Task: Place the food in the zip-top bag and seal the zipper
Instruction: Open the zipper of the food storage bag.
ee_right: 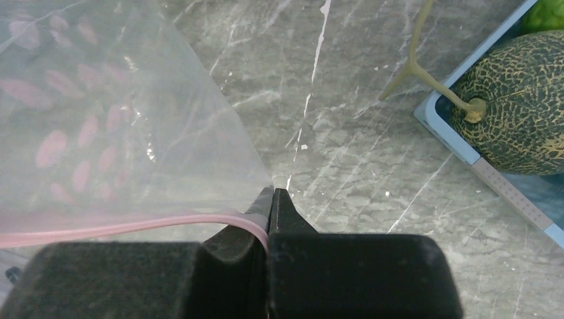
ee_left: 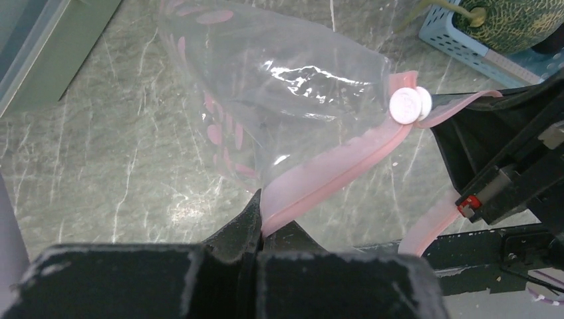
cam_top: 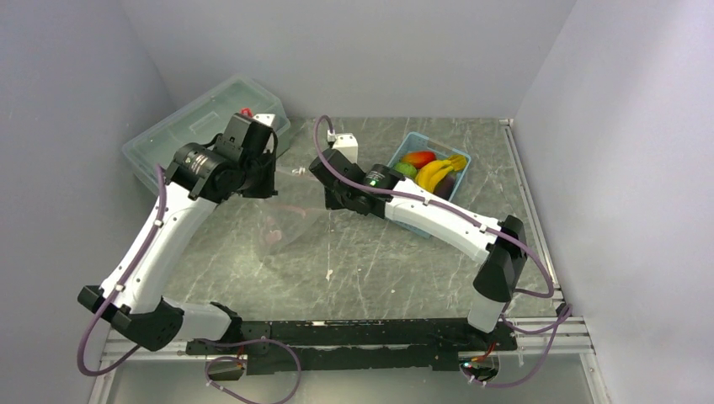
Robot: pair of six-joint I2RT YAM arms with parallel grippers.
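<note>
With my left gripper (ee_left: 261,226) and right gripper (ee_right: 271,209) each clamped tight on the narrow pink zipper strip (ee_left: 332,176), I hold the floppy clear pink-dotted plastic bag (cam_top: 290,215) over the grey marbled bench (cam_top: 379,269), apparently to present its mouth for the toy fruit (cam_top: 434,171) lying in the light-blue slatted basket (cam_top: 412,139) nearby.

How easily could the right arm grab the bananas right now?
Probably not yet: the right gripper is shut on the zipper, so it must let go first. The bananas lie uncovered nearby.
</note>
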